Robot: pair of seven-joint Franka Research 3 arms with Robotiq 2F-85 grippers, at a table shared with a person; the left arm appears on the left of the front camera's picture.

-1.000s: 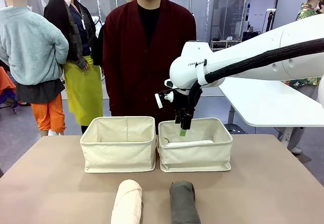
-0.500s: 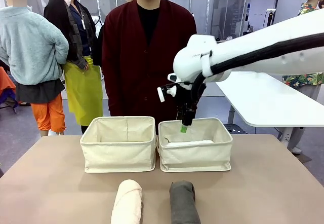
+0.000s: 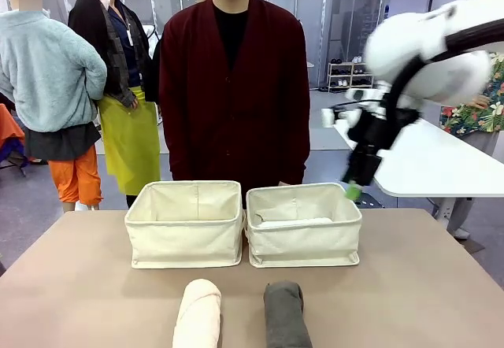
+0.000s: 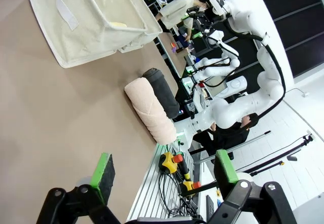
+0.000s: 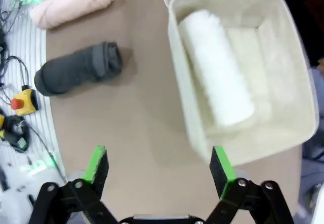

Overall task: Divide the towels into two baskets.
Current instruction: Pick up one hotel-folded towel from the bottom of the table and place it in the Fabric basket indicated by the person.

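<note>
Stock on counter (image 3: 425,285): dark grey towel (image 3: 284,316), cream towel (image 3: 198,316); likely soft, light, squashy, so grip mid-roll. Left pincer (image 4: 164,163), right pincer (image 5: 158,157): wide open, empty.

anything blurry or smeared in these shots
Front view: the right arm and right gripper are smeared by motion, the baskets sharp. Right wrist view: the white towel is slightly soft. Left wrist view: crisp, but rolled sideways.
</note>
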